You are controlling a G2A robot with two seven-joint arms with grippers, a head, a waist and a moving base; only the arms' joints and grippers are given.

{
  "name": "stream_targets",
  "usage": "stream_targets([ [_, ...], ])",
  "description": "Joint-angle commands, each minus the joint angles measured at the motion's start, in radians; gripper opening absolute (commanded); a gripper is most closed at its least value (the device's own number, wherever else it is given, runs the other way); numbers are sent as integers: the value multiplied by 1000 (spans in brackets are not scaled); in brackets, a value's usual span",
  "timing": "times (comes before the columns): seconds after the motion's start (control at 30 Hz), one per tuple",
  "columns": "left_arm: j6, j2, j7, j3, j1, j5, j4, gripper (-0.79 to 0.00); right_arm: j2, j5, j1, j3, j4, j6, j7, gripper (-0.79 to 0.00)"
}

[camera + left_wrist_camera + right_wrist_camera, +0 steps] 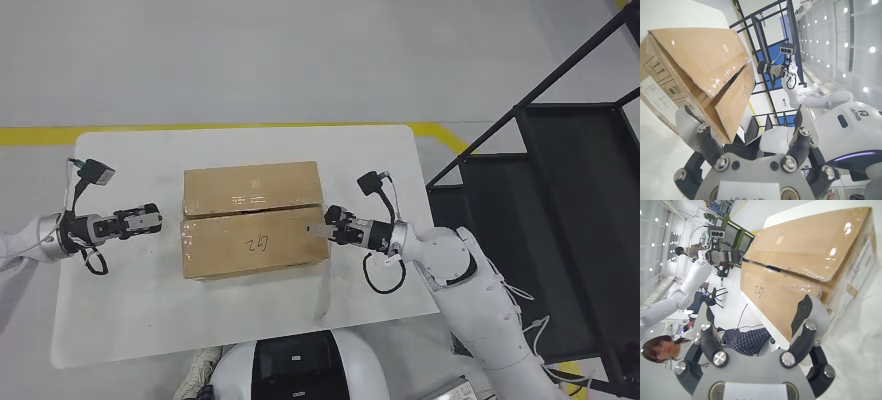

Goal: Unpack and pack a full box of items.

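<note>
A brown cardboard box (253, 220) stands in the middle of the white table, its two top flaps folded down with a narrow gap along the seam and glossy tape on them. The near flap carries a handwritten mark. My left gripper (152, 217) hovers a short way off the box's left end, open, with the box (696, 62) ahead of its fingers (691, 117). My right gripper (322, 231) is at the box's right end, open, one fingertip (805, 308) by the near flap's corner of the box (791, 256). Neither gripper holds anything.
The white table (120, 310) has bare room to the left, right and front of the box. A dark metal shelving rack stands just past the table's right edge. A yellow floor line (40, 133) runs behind the table.
</note>
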Motion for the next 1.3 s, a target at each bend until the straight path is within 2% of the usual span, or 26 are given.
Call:
stream_targets([
  [0.0,-5,-4,5,8,-3,6,2,0,-2,-19,14,-12,22,2,-38,0],
  [0.27,-27,-14,27,23,-14,35,28,0,-15,-27,94,-85,132,36,-112,0],
  [0.47,-42,-19,43,22,-17,53,44,0,-17,6,104,-99,151,16,-120,0],
  [1.07,-45,-26,46,-5,-2,43,48,0,21,330,-30,-47,45,-118,198,0],
  [1.17,-37,-31,57,-3,-11,93,80,0,25,310,-29,-34,64,-107,163,0],
  [1.27,-11,-40,140,6,-15,193,89,0,24,292,-36,-32,77,-80,92,0],
])
